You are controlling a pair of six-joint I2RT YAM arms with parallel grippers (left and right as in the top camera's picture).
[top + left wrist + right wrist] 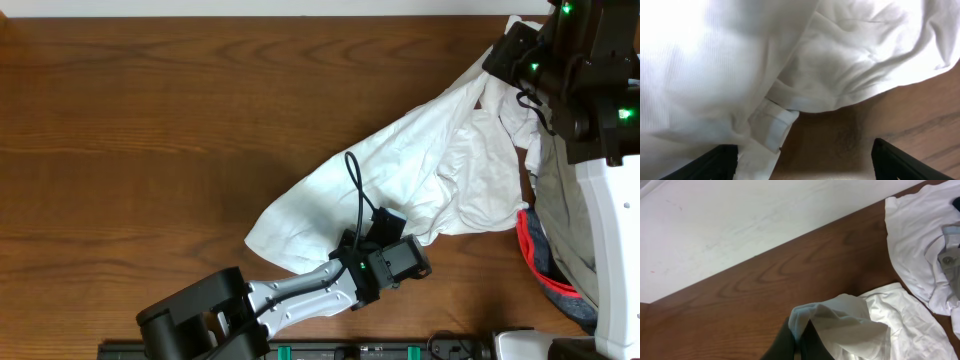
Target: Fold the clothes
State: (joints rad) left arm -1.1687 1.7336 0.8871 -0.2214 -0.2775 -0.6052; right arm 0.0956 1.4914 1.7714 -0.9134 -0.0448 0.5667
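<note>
Your left gripper stands open at the bottom centre of the overhead frame. In the left wrist view its two fingers sit wide apart at the lower corners. A folded hem of the white garment lies between them, not yet pinched. Your right gripper, at the upper right of the overhead frame, is closed on a bunched corner of the same garment and holds it above the table.

The garment runs diagonally from the lower centre of the overhead frame to the upper right. It is crumpled and twisted, with deep wrinkles through the middle.

As for progress, you are at the start. No fold is made, and the garment is not even spread flat. You would need to take the near hem, stretch the cloth out and lay it smooth before any folding. The pile of other clothes at the right edge, khaki, white and something red, looks untouched, so nearly everything remains.
</note>
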